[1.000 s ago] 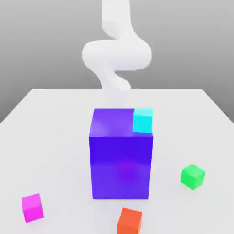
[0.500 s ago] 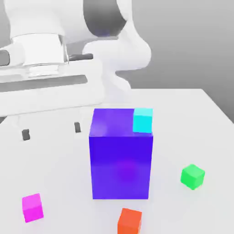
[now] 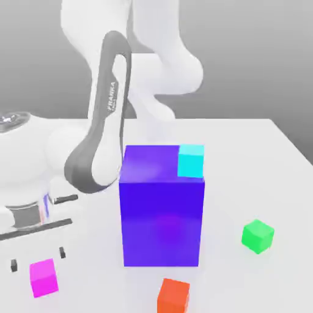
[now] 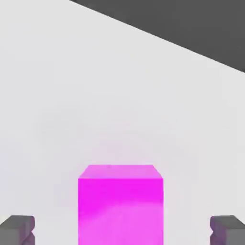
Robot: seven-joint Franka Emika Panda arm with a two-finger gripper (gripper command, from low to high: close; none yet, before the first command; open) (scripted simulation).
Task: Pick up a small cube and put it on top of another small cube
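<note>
Descent has brought the gripper [image 3: 36,257] low over the magenta cube [image 3: 44,277] at the tabletop's [image 3: 244,153] near corner on the exterior view's left, fingers [image 4: 16,228] spread wide, empty, straddling it. Grasp looks imminent. Orange-red cube [image 3: 173,296] waits at the near edge. Arm lettering reads "FRANKA".
</note>
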